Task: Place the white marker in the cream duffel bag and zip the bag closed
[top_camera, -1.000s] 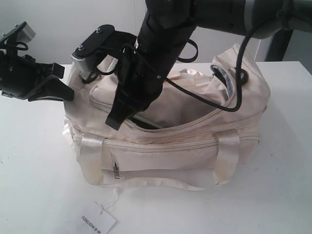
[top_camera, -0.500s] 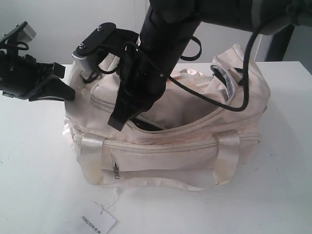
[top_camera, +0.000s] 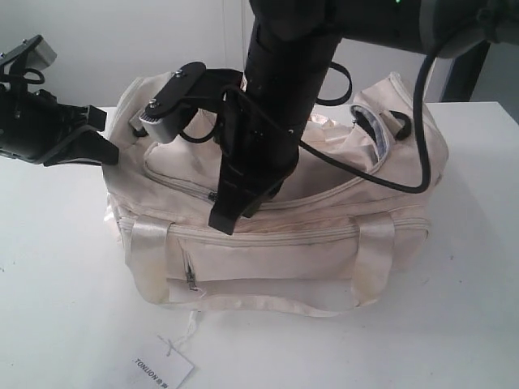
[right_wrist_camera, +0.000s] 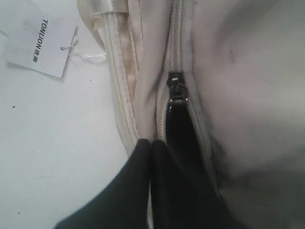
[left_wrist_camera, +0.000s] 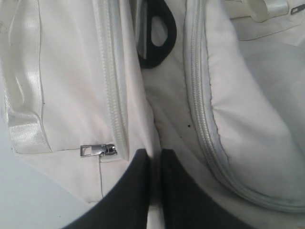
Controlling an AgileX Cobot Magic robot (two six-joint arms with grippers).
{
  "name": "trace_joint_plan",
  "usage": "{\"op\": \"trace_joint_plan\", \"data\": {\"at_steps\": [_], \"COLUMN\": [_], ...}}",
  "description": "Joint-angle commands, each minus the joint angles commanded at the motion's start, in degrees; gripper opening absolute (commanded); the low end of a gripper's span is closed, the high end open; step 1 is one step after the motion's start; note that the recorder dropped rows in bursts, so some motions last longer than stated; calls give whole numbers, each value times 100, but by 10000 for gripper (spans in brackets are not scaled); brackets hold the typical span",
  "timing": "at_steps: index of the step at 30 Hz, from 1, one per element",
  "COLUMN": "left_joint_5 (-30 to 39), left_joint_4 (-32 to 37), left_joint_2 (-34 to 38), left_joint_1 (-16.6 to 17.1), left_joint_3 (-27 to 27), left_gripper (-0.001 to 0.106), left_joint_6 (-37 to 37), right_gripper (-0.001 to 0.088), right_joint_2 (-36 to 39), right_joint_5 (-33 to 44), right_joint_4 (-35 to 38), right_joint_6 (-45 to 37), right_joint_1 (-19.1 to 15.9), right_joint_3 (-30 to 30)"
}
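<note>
Cream duffel bag (top_camera: 268, 251): right wrist and exterior views show slider (right_wrist_camera: 176, 89), seemingly mid-zip.

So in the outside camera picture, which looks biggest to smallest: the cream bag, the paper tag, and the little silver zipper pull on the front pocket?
Largest: the cream duffel bag, by far.
Middle: the paper tag.
Smallest: the front pocket's zipper pull, clearly littler than the tag.

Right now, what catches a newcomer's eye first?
The black right arm reaches down from the top of the exterior view onto the cream duffel bag, its fingers shut at the curved top zipper. The right wrist view shows the zip slider with a dark unzipped gap between it and the fingers. A TONLION tag lies on the table at the exterior view's bottom edge.
</note>
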Motion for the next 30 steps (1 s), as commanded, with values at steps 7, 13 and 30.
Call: {"op": "trace_joint_plan", "data": {"at_steps": [7,13,30], "left_joint_5": [19,39,49], "left_joint_4": [0,0,-23], "left_joint_2": [0,0,0], "left_joint_1": [0,0,0], "left_joint_3": [0,0,0], "left_gripper": [0,0,0], "left_joint_6": [66,66,66], "right_gripper": [0,0,0], "right_joint_2": [0,0,339], "right_joint_5": [0,-669,0], "right_joint_4": [-10,236,1837], "right_joint_6": [386,1655,-895], "right_joint_1": [-11,-445,-958], "right_joint_3": [0,0,13]}}
